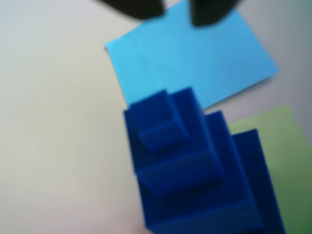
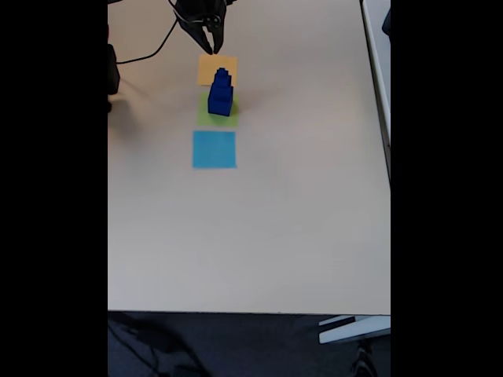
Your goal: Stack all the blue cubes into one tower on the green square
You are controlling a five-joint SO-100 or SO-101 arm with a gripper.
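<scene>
Four dark blue cubes (image 1: 195, 180) stand stacked as one tower (image 2: 221, 93), largest at the bottom and smallest (image 1: 157, 127) on top. The tower stands on the green square (image 1: 285, 151), whose edge shows beside its base in the fixed view (image 2: 204, 116). My gripper (image 1: 176, 9) is open, its two dark fingertips at the top edge of the wrist view with nothing between them. In the fixed view the gripper (image 2: 211, 41) hovers above the far end of the orange square, apart from the tower.
A light-blue paper square (image 1: 195, 53) lies next to the green one (image 2: 214, 149). An orange-yellow square (image 2: 212, 69) lies on the far side of the tower. Cables and the arm base sit at the table's top left. The wide beige tabletop (image 2: 299, 220) extends toward the camera.
</scene>
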